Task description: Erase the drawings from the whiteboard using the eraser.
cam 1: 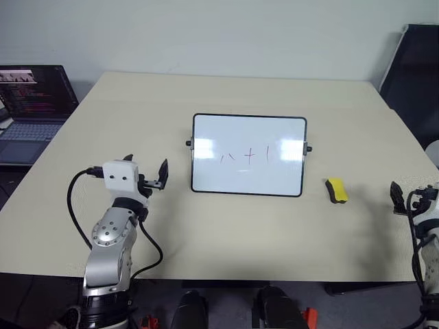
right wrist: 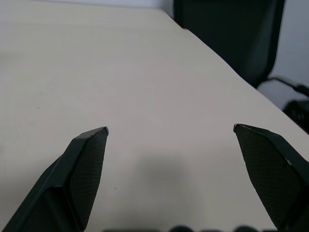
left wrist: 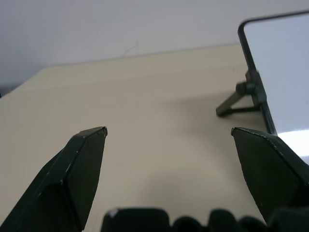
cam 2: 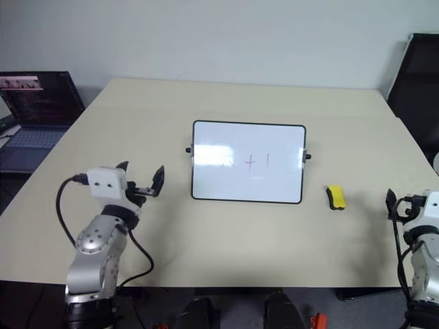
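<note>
Left eye view: rectangular glossy white whiteboard with thin black rounded frame [cam 1: 206,175] sits mid-table on the beige tabletop [cam 1: 226,233], propped on a small rear stand; the stand leg shows in the left wrist view. Red marker drawings [cam 1: 250,155], a caret, a plus and a vertical line, sit across the board's middle, all untouched. Small oblong yellow eraser with dark underside [cam 1: 336,190] lies flat on the table just right of the board's near right corner, apart from the frame. Left gripper [cam 1: 145,172] hovers left of the board's near left corner, fingers spread wide, nothing between them. Right gripper [right wrist: 170,130] is at the near right table edge, right of the eraser and well apart from it, fingers fully spread, empty. Open laptop [cam 1: 31,110] at far left, black chair [cam 1: 415,75] at far right, neither in the way. Handling guess: eraser looks light and rigid enough to pinch, probably foam or plastic body with felt pad, low slip risk. Best hold is across its narrow width at mid-length, from above, dark pad kept facing the board. Board looks light and free-standing, so it will likely slide or tip under wiping force; left gripper is well placed to brace the left frame edge.
</note>
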Tool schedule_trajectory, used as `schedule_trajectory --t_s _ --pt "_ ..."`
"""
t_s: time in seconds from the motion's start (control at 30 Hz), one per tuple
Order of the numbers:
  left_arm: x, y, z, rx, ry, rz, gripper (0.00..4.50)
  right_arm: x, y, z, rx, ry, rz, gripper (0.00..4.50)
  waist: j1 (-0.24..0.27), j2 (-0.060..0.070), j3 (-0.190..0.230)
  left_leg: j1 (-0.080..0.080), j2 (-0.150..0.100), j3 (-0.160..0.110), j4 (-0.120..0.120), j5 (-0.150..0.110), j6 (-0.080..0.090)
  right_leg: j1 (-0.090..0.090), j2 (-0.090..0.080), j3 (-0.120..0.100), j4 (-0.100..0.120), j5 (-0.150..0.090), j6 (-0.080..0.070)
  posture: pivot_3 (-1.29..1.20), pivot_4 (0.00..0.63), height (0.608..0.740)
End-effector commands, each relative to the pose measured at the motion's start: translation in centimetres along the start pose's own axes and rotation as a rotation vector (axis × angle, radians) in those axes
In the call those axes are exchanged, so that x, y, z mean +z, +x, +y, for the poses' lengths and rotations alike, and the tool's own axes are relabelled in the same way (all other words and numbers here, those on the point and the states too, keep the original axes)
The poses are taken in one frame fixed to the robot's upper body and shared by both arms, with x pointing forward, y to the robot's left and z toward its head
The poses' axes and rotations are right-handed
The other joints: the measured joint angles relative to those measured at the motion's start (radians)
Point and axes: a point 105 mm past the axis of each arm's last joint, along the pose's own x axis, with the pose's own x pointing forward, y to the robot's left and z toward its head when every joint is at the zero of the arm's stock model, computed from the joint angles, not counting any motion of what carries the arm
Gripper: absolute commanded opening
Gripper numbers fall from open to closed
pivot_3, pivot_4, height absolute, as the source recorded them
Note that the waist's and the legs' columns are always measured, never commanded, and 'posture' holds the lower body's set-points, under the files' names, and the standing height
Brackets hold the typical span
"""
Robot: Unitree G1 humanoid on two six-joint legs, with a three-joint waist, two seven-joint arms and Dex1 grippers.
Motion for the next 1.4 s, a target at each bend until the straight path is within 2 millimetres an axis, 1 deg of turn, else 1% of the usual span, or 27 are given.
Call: schedule_trajectory --t_s 0.03,0.1,0.13,0.2,0.23,0.3,0.33,0.37,0.4,0.43,0.53,0.57,0.6,0.67,0.7,0.8,0.87,0.93,1.13,1.23,1.4 --pt "0.2 0.2 0.3 0.031 0.018 -0.017 4.5 1.8 -0.2 -0.9 -0.046 0.067 -0.02 4.48 0.0 0.0 0.0 0.0 0.0 0.0 0.0 0.0 0.0 0.0 0.0 0.0 0.0 0.0 0.0 0.0 0.15 0.74" --pt "0.1 0.4 0.6 0.04 0.019 -0.017 4.5 2.2 -0.6 -0.3 -0.025 0.081 -0.041 4.48 -0.001 0.0 0.0 0.001 0.0 0.0 0.001 0.0 0.0 0.0 0.0 0.0 0.0 0.0 0.0 0.0 0.15 0.74" --pt "0.4 0.5 0.8 0.038 0.022 -0.027 4.5 2.6 -0.7 0.1 -0.008 0.085 -0.055 4.48 -0.002 0.0 0.0 0.001 0.0 0.0 0.001 0.0 0.0 0.0 0.0 0.0 0.0 0.0 0.0 0.0 0.15 0.74" --pt "1.4 1.1 1.2 0.007 0.012 -0.052 4.5 3.7 -0.9 0.9 0.022 0.09 -0.086 4.48 -0.002 -0.001 0.001 0.0 0.0 0.0 0.001 0.0 0.0 0.0 0.0 0.0 0.0 0.0 0.0 0.0 0.15 0.74" --pt "2.0 1.4 1.3 -0.022 -0.001 -0.069 4.5 4.3 -1.0 1.4 0.047 0.119 -0.103 4.48 -0.001 -0.001 0.001 0.0 0.0 0.0 0.001 0.0 0.0 0.0 0.0 0.0 0.0 0.0 0.0 0.0 0.15 0.74" --pt "3.0 1.8 1.1 -0.097 -0.008 -0.099 4.5 5.2 -1.2 2.3 0.081 0.158 -0.12 4.48 -0.001 -0.001 0.001 0.0 0.0 0.0 0.0 0.0 0.0 -0.001 0.0 0.0 0.0 0.0 0.0 0.0 0.15 0.74" --pt "4.0 2.0 0.4 -0.185 -0.004 -0.128 4.5 5.7 -1.5 3.4 0.13 0.187 -0.121 4.48 -0.001 -0.001 0.001 0.0 0.0 0.0 0.0 0.0 0.0 -0.001 0.0 0.0 0.0 0.0 0.0 0.0 0.15 0.74" --pt "5.3 2.0 -0.6 -0.304 -0.004 -0.159 4.5 6.2 -1.9 4.8 0.19 0.206 -0.117 4.48 -0.001 0.0 0.001 -0.001 0.0 0.0 0.0 0.0 0.0 -0.001 0.0 0.0 0.0 0.0 0.0 0.0 0.15 0.74" --pt "6.4 1.6 -2.0 -0.445 0.014 -0.183 4.5 6.4 -2.5 6.4 0.271 0.227 -0.089 4.48 -0.001 0.0 0.001 -0.001 0.0 0.0 -0.001 0.0 0.0 -0.001 0.0 0.0 0.0 0.0 0.0 0.0 0.15 0.74" --pt "7.0 1.2 -2.9 -0.536 0.025 -0.193 4.5 6.4 -2.9 7.5 0.325 0.24 -0.064 4.48 -0.001 0.0 0.001 -0.001 0.0 0.0 -0.001 0.0 0.0 -0.002 0.0 -0.001 0.0 -0.001 -0.001 0.0 0.15 0.74" --pt "8.5 -0.2 -4.9 -0.791 0.013 -0.187 4.5 7.1 -4.3 9.8 0.408 0.25 -0.05 4.48 0.0 0.0 0.001 -0.003 0.0 0.0 -0.002 0.0 0.0 -0.002 0.0 -0.001 0.0 -0.002 -0.001 0.0 0.15 0.74" --pt "8.8 -0.4 -5.6 -0.879 0.023 -0.17 4.5 7.0 -4.7 10.8 0.436 0.248 -0.032 4.48 0.0 0.001 0.002 -0.004 0.0 0.0 -0.002 0.0 0.0 -0.003 0.0 -0.001 0.0 -0.002 -0.001 0.0 0.15 0.74" --pt "8.9 -0.5 -5.7 -0.938 0.033 -0.152 4.5 6.6 -5.2 11.9 0.457 0.232 -0.004 4.48 0.0 0.001 0.002 -0.004 0.0 0.0 -0.002 0.0 0.0 -0.004 0.0 -0.001 0.001 -0.003 -0.001 0.0 0.15 0.74" --pt "9.6 -0.4 -6.6 -1.059 0.037 -0.131 4.5 6.1 -5.6 13.3 0.463 0.192 0.032 4.48 0.001 0.001 0.002 -0.006 0.001 -0.001 -0.002 0.0 0.0 -0.006 0.001 -0.002 0.001 -0.003 -0.001 0.0 0.15 0.74" --pt "10.0 -0.4 -7.4 -1.128 0.053 -0.128 4.5 6.0 -5.7 13.8 0.463 0.179 0.041 4.48 0.002 0.0 0.002 -0.006 0.001 -0.002 -0.001 0.0 0.0 -0.006 0.001 -0.002 0.002 -0.003 -0.001 0.0 0.15 0.74" --pt "10.8 -0.5 -9.1 -1.289 0.129 -0.133 4.5 6.3 -5.6 15.2 0.478 0.168 0.024 4.48 0.002 0.001 0.002 -0.007 0.0 -0.002 0.0 0.0 0.0 -0.006 0.0 -0.001 0.001 -0.002 -0.001 0.0 0.15 0.74" --pt "10.7 -0.9 -9.7 -1.374 0.183 -0.134 4.5 5.9 -5.3 15.7 0.464 0.143 0.031 4.48 0.001 0.001 0.002 -0.007 -0.001 -0.002 0.001 0.0 0.0 -0.006 0.0 -0.001 0.0 -0.002 -0.001 0.0 0.15 0.74" --pt "10.9 -1.2 -10.4 -1.437 0.195 -0.145 4.5 5.3 -4.5 15.3 0.414 0.126 0.045 4.48 -0.001 0.001 0.002 -0.007 0.0 -0.002 -0.001 0.0 0.0 -0.006 0.001 -0.002 0.001 -0.002 -0.001 0.0 0.15 0.74" --pt "11.6 -1.0 -11.9 -1.492 0.199 -0.193 4.5 4.1 -2.2 14.5 0.333 0.095 0.082 4.48 0.001 0.001 0.002 -0.013 0.002 -0.004 -0.001 0.0 0.0 -0.011 0.004 -0.002 0.003 -0.003 -0.002 0.0 0.15 0.74" --pt "11.5 -1.1 -12.0 -1.511 0.2 -0.191 4.5 3.0 -1.3 14.4 0.336 0.085 0.112 4.48 0.001 0.002 0.002 -0.013 0.002 -0.004 -0.001 0.0 0.0 -0.012 0.004 -0.002 0.003 -0.003 -0.002 0.0 0.15 0.74" --pt "11.4 -0.7 -11.3 -1.507 0.22 -0.181 4.5 1.6 -1.0 13.8 0.324 0.078 0.155 4.48 0.001 0.002 0.003 -0.013 0.002 -0.005 -0.001 0.0 0.0 -0.012 0.004 -0.002 0.004 -0.003 -0.002 0.0 0.15 0.74"
